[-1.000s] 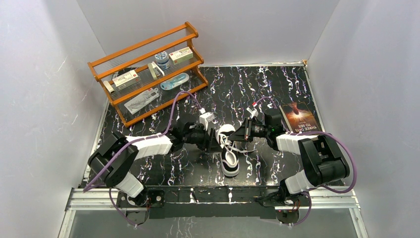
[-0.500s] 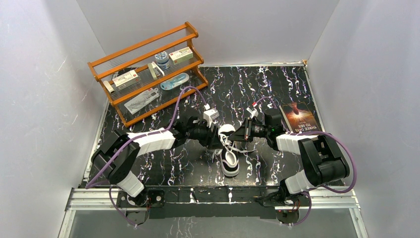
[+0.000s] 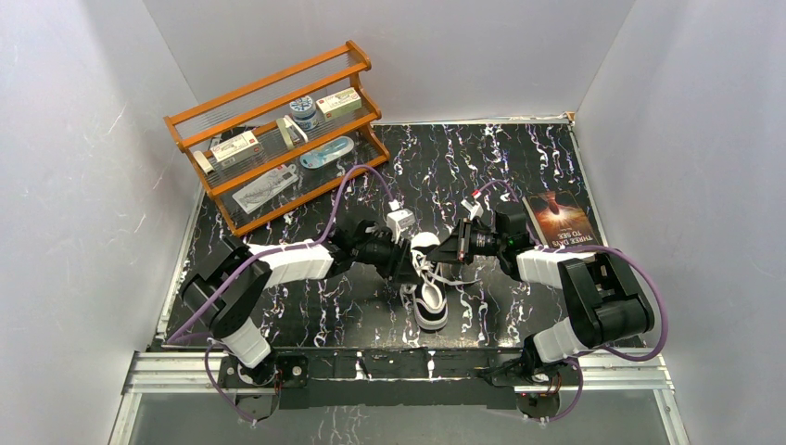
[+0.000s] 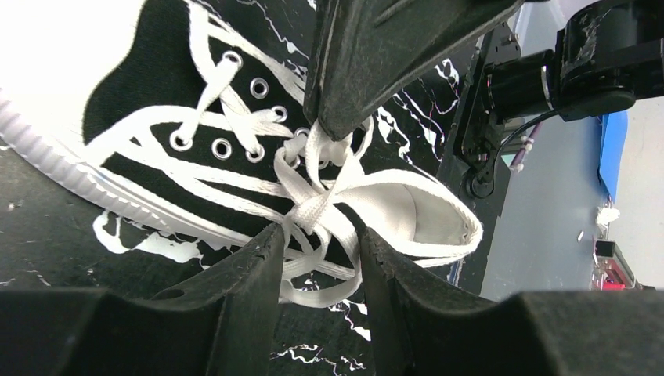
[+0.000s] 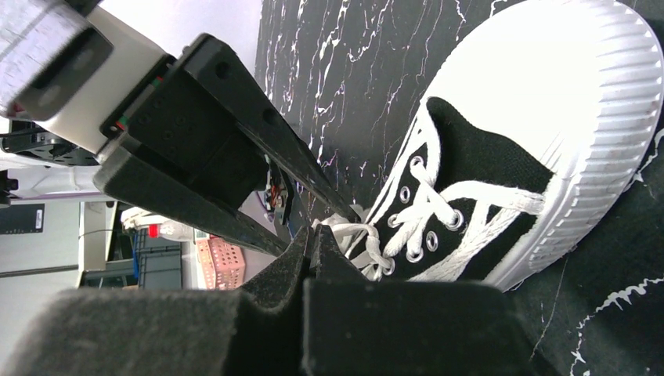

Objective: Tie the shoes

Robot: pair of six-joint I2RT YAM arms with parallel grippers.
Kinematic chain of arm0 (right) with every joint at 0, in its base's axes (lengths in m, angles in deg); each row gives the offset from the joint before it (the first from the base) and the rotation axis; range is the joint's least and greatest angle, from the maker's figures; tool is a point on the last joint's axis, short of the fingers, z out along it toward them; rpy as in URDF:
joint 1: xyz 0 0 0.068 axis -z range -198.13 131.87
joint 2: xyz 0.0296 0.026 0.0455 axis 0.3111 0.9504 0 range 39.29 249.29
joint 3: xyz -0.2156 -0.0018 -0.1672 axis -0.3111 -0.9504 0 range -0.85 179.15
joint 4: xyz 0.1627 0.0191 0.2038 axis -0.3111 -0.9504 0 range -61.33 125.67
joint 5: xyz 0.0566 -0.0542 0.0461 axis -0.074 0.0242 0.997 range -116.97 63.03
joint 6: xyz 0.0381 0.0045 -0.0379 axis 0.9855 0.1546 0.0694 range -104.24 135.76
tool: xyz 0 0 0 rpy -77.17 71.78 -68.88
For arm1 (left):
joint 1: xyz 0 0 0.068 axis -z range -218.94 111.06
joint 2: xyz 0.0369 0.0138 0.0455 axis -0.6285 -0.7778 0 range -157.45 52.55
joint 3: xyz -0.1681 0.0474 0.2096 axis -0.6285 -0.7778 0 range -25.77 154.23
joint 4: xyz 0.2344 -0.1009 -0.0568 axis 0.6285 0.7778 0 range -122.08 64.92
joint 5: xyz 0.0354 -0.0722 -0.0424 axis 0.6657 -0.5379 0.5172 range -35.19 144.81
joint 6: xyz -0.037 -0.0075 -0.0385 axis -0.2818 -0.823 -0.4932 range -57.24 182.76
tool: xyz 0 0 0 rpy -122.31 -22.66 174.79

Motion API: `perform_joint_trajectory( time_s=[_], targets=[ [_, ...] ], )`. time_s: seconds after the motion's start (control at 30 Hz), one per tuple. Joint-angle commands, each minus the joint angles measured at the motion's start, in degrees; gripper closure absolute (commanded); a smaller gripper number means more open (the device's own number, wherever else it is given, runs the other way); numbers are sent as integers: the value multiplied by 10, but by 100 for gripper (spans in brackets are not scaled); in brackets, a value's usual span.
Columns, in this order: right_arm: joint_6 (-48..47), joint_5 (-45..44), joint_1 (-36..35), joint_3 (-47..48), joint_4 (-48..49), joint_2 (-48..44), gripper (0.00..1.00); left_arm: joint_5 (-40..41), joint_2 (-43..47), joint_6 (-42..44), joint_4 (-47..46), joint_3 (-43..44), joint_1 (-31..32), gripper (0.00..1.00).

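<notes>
A black canvas shoe [image 3: 429, 295] with a white toe cap lies on the table between both arms, toe toward the back. In the left wrist view the shoe [image 4: 141, 86] fills the upper left, and its white laces [image 4: 313, 207] cross in a loose knot. My left gripper [image 4: 317, 239] stands open around that crossing, a lace loop touching both fingers. My right gripper [image 5: 311, 235] is shut on a lace strand just above the knot. Its tip [image 4: 338, 129] shows with the strand running up into it. From above, the left gripper [image 3: 408, 264] and right gripper [image 3: 443, 255] meet over the shoe's throat.
A wooden rack [image 3: 278, 130] with small boxes and packets stands at the back left. A book [image 3: 561, 218] lies at the right, close behind the right arm. The black marbled table [image 3: 519, 158] is walled by grey panels on three sides.
My left arm has moved slightly right at the shoe, and its jaws have narrowed around the lace crossing. The right arm and the shoe have stayed put.
</notes>
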Motion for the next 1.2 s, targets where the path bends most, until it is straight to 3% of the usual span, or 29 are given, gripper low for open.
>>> perform_joint_trajectory(
  time_s=[0.0,0.17,0.37,0.47,0.77,1.17],
  targets=[
    [-1,2,4,21,21,2,100,-14,-3,10,8,18,11,62],
    [1,1,5,20,21,2,100,8,-1,36,52,29,20,67],
    [3,-8,4,25,12,2,100,11,-3,33,56,30,21,93],
    [4,-31,5,38,-23,-4,100,8,-6,21,50,28,21,100],
    [-117,-233,4,147,-357,-24,100,-4,-16,-21,26,18,21,100],
    [-148,-336,15,136,-446,-43,100,5,-34,-26,58,21,21,100]
  ],
)
